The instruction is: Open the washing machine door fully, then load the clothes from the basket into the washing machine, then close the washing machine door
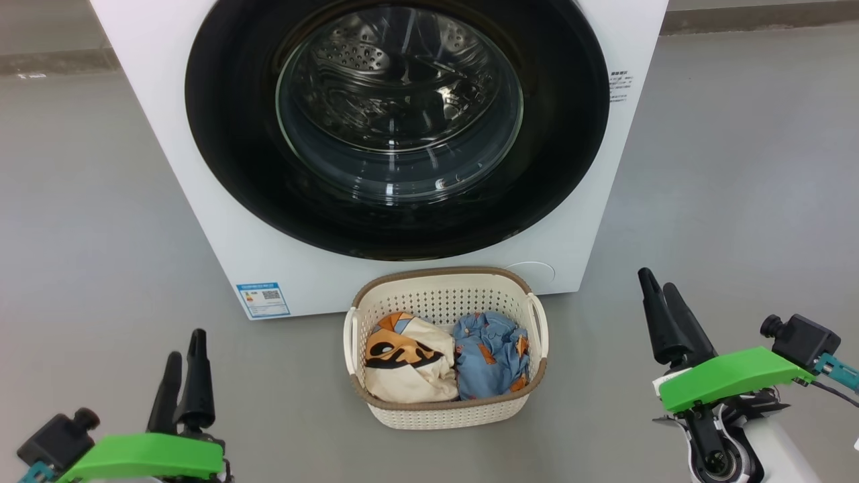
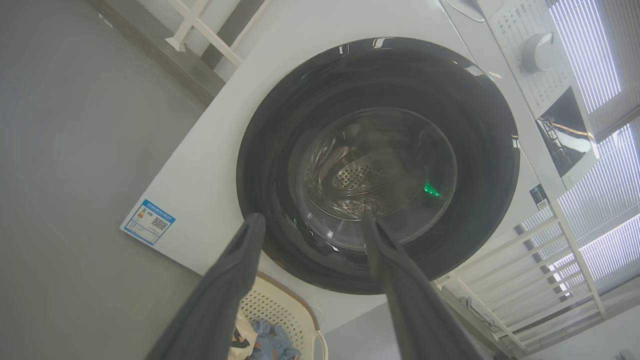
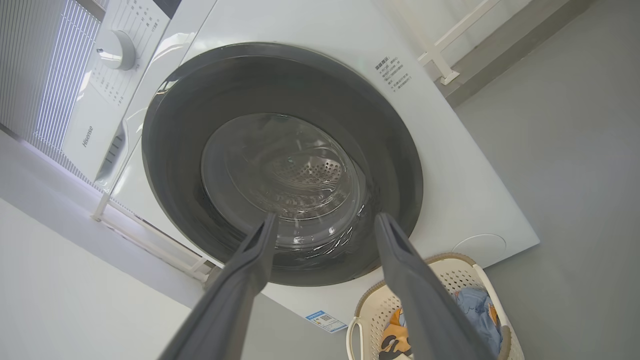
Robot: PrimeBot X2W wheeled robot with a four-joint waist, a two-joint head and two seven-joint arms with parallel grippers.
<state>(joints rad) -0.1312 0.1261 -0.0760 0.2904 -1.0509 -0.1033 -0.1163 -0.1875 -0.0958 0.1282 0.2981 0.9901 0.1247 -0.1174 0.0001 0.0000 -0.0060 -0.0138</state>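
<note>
left tool (image 1: 186, 345) and right tool (image 1: 658, 280) hang spread and empty; the shut washing machine door (image 1: 221, 134), swung open, might clip the basket (image 1: 443, 272).

Left gripper (image 1: 186, 345), right gripper (image 1: 656, 280): long tapered matte-black fingers. Bright green plastic wrist covers (image 1: 728, 376). Black boxy wrist cameras (image 1: 802, 339); teal connector (image 1: 839, 369), thin black cable (image 1: 847, 394). Glossy white forearm shell (image 1: 772, 443).

— What lies past the jaws?
— The washing machine door (image 2: 377, 165), shut, its glass beyond both tips. The jaws stand wide apart with nothing in them.
— And lower down?
— Between the jaws, near their base, is the basket (image 2: 280, 305) with the clothes (image 2: 267, 345). Left of the left jaw there's a blue sticker (image 2: 148, 222) on the washing machine (image 2: 210, 150).
</note>
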